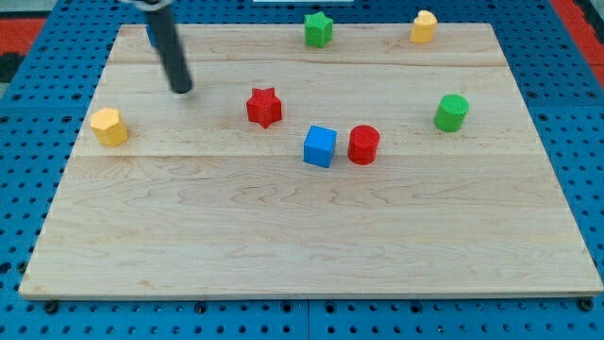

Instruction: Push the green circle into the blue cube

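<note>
- Moving near the surface's (283, 283) top-left corner, the tip (181, 89) touches no block; no hand is fitted.
- Green circle (451, 112) lies near the right edge; the red cylinder (363, 144), just right of the blue cube (320, 146), may be struck first.

One camera looks down at a slant from above the near edge of the wooden board (311, 246), close enough that the board fills almost the whole view.
</note>
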Controlling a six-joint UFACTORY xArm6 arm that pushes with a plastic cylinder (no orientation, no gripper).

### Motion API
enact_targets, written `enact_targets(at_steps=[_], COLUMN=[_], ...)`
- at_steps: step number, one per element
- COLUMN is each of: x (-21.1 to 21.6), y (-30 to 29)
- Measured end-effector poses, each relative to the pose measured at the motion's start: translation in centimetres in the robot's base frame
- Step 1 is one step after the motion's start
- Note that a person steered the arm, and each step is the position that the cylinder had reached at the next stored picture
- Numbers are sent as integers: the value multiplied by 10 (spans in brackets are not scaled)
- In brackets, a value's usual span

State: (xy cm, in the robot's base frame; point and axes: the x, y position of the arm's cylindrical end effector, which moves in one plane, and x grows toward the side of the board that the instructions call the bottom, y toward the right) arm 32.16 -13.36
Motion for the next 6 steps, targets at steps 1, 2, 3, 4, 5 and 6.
enact_targets(at_steps=[1, 2, 3, 4, 5, 6], x=[0, -9, -11, 31, 56, 56], y=[108, 251, 377, 368, 367, 256])
